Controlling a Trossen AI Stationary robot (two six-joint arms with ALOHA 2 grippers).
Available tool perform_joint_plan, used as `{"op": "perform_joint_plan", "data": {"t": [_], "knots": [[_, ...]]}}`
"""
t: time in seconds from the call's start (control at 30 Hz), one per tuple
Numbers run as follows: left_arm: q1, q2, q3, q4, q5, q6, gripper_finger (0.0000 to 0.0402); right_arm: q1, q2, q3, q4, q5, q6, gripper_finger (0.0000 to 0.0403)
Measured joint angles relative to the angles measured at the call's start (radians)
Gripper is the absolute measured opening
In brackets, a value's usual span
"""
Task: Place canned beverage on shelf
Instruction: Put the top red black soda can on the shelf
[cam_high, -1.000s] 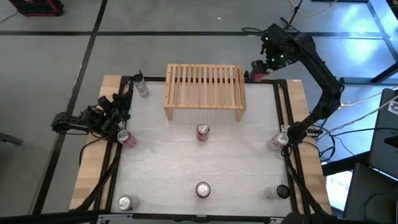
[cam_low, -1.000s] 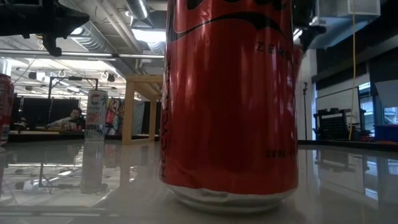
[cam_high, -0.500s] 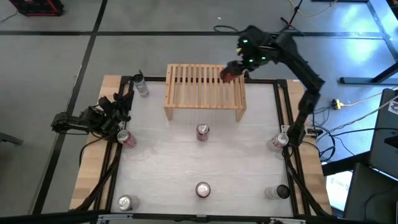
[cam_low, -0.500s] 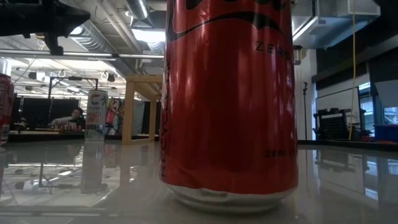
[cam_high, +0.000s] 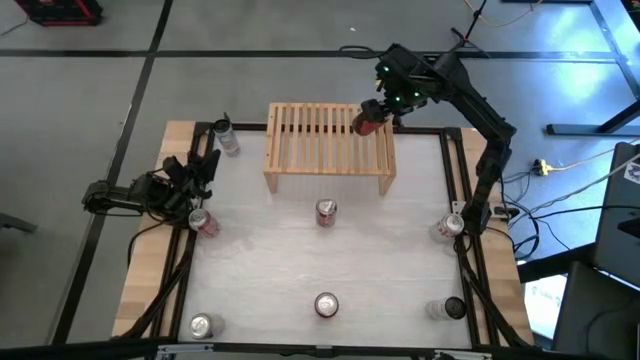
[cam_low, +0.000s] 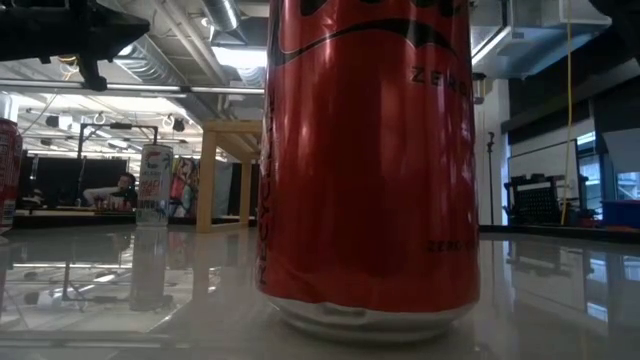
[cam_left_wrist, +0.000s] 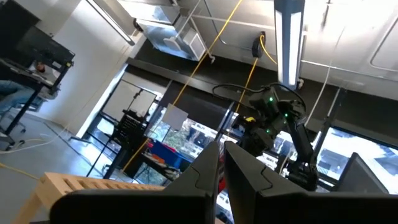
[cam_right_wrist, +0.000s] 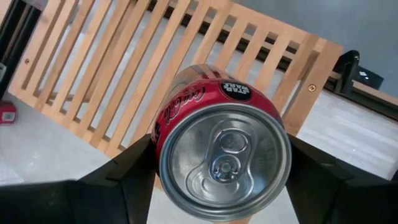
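The red aluminium beverage can is over the far right corner of the low light-wood slatted shelf, and my right gripper has its two fingers clamped on the can's sides. My left gripper rests fully closed and empty at the left edge of the white table.
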Motion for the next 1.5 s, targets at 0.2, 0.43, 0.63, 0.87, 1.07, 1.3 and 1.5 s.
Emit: {"op": "perform_joint_plan", "data": {"t": [0.2, 0.43, 0.63, 0.87, 1.07, 1.3, 1.5], "knots": [[0.000, 0.000, 0.000, 0.000, 0.000, 0.002, 0.0018, -0.002, -0.040, -0.040, 0.003, 0.057, -0.005, 0.0266], [0.000, 0.000, 0.000, 0.000, 0.000, 0.003, 0.0018, -0.031, -0.154, -0.225, -0.001, 0.066, -0.003, 0.0266], [0.000, 0.000, 0.000, 0.000, -0.003, 0.003, 0.0018, -0.033, -0.185, -0.311, -0.001, 0.068, 0.013, 0.0266], [0.000, 0.000, 0.000, 0.000, -0.004, 0.003, 0.0018, -0.033, -0.168, -0.337, 0.009, 0.070, 0.011, 0.0276], [0.000, 0.000, 0.000, 0.000, -0.004, 0.003, 0.0018, -0.033, -0.170, -0.356, 0.044, 0.071, 0.009, 0.0273], [0.000, 0.000, 0.000, 0.000, -0.004, 0.003, 0.0018, -0.033, -0.170, -0.372, 0.060, 0.076, -0.004, 0.0314], [0.000, 0.000, 0.000, 0.000, -0.004, 0.003, 0.0018, -0.033, -0.171, -0.372, 0.080, 0.081, -0.003, 0.0347]]}}
